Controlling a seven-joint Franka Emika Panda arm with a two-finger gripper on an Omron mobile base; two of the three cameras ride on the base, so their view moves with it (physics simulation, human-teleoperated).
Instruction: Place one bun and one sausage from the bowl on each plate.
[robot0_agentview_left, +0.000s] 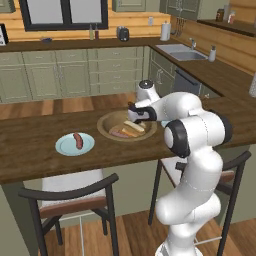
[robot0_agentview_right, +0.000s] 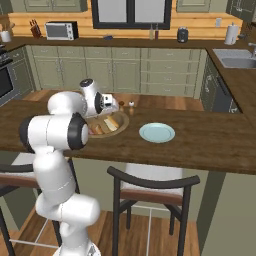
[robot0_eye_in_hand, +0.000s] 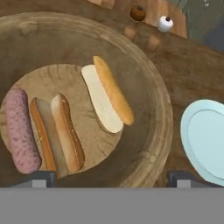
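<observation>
Dark finger tips of the gripper (robot0_eye_in_hand: 109, 177) stand spread wide and grasp nothing; the hand hangs over the near edge of the bowl (robot0_eye_in_hand: 151, 83), looking down into it. That stance, jaws apart above the contents, reads as preparation for a pick, not a carry.

Directly ahead of the tips lie two buns. The nearer bun (robot0_eye_in_hand: 57, 131) is split open lengthwise, with tan crust and a pale soft channel, lying close to the left tip. Beyond it and toward the centre, the second bun (robot0_eye_in_hand: 107, 94) is likewise opened, one half creamy white, the other golden. At the far left of the hand rests a sausage (robot0_eye_in_hand: 19, 131), pinkish, speckled, a blunt cylinder, just beside the nearer bun. All three lie flat on the wooden floor of the bowl, which is shallow, round, thick-rimmed and grained.

Off the right tip, just outside the rim, sits a plate (robot0_eye_in_hand: 205, 140), pale blue, smooth, flat and bare. Across the bowl on the other side, well apart from the hand, a second plate (robot0_agentview_left: 65, 145) already carries a sausage (robot0_agentview_left: 78, 140), dark red and curved, but no bun.

Judgement: each plate needs a bun, and the bare one also needs a sausage. Beyond the bowl two small shakers (robot0_eye_in_hand: 165, 23) stand on the dark wood counter (robot0_agentview_left: 30, 145).
</observation>
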